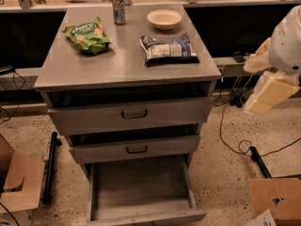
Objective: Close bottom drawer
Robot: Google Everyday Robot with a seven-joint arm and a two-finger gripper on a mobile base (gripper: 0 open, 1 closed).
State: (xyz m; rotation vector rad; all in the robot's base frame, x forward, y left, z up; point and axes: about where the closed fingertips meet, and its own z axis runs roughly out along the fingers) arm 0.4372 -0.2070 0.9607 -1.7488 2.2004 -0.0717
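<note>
The bottom drawer (141, 188) stands wide open. The hand (270, 91) hangs well right (grip: cannot tell), probably pre-approach. Next: reach the drawer front and push inward.

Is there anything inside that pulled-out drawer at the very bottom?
The bottom drawer shows only its bare grey floor; its rear is hidden beneath the middle drawer. The claw hangs off to the right, away from it.

The bottom drawer (141, 189) looked like brushed grey metal, matt inside. The worktop (127, 65) had a dull metallic sheen. The green bag (87, 34) was glossy. At the right edge, the hand (269, 94) looked like smooth cream plastic.
</note>
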